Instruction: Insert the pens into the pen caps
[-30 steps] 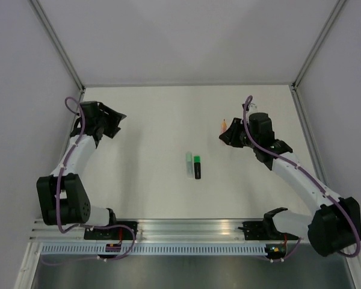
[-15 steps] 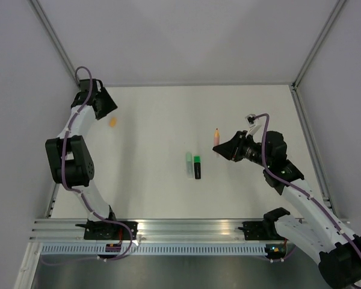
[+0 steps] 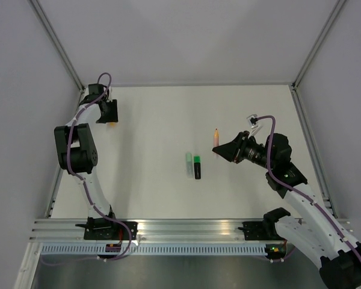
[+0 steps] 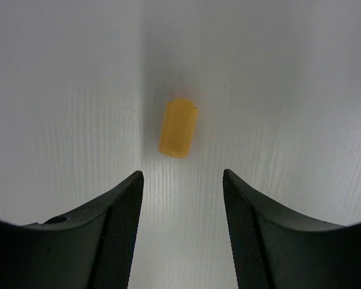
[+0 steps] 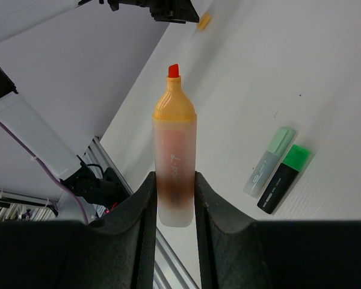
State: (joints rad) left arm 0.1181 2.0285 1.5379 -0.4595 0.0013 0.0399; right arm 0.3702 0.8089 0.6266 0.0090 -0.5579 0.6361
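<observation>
Jaws of the left gripper [image 4: 180,180] stand apart, hovering just above the orange cap [image 4: 178,127], which lies on its side untouched near the far-left corner of the worktop [image 3: 156,114]. Around the worktop's middle, the mint green pen [image 3: 189,163] and the black pen [image 3: 197,168] lie side by side; each appears to wear its cap, the mint cap [image 5: 283,139] and the bright green cap [image 5: 296,158]. Toward the right edge, the right gripper [image 5: 175,192] is clamped on the body of the orange highlighter [image 5: 174,138], held in the air with its bare red tip pointing toward the far edge. The orange pair looks like the step in hand: next, the left jaws must lower and close on the cap, then cap mouth and tip need lining up. Count: three pens, three caps, one cap loose.
</observation>
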